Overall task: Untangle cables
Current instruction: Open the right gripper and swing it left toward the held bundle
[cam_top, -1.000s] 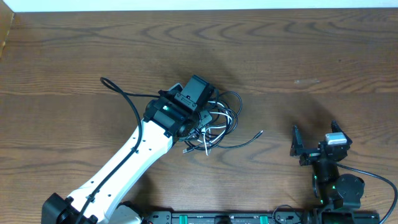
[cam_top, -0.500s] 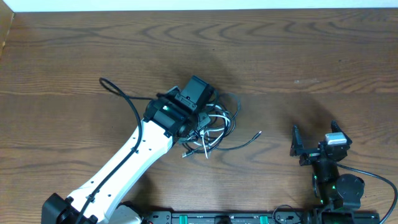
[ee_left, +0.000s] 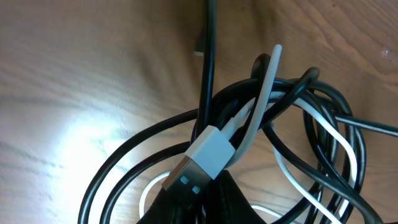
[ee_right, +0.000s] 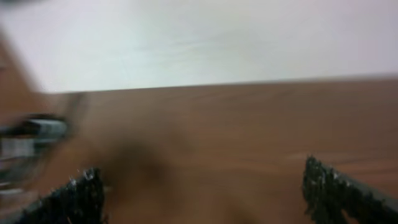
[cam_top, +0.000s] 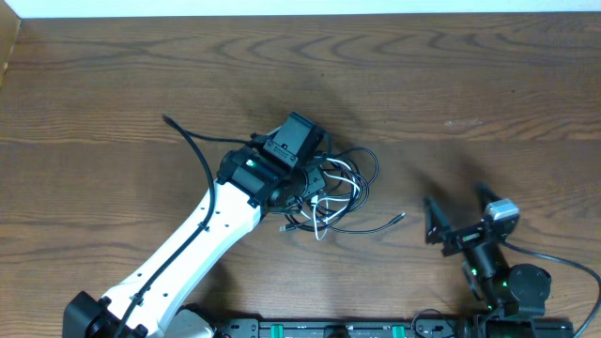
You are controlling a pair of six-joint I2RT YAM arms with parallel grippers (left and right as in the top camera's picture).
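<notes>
The cables (cam_top: pixel 340 192) hang as a tangle of thin black and white cords above the wooden table just right of my left wrist. In the left wrist view the cables (ee_left: pixel 292 118) loop over each other, and a pale USB plug (ee_left: pixel 202 158) juts out just above my fingers. My left gripper (ee_left: pixel 208 186) is shut on the cords beside that plug. From overhead the left gripper (cam_top: pixel 313 181) is mostly hidden under its wrist. My right gripper (cam_top: pixel 457 211) stands open to the right of the tangle, apart from it. The right wrist view is blurred; the right gripper (ee_right: pixel 211 190) has nothing between its fingers.
One black cord end (cam_top: pixel 398 219) trails from the tangle towards the right gripper. The left arm's own thicker black wire (cam_top: pixel 192 143) arcs over the table to the left. The table's far edge (cam_top: pixel 300 13) meets a white surface.
The right gripper has swung left towards the tangle. The tangle and its trailing cord end have shifted slightly right with the left gripper, which stays shut.
</notes>
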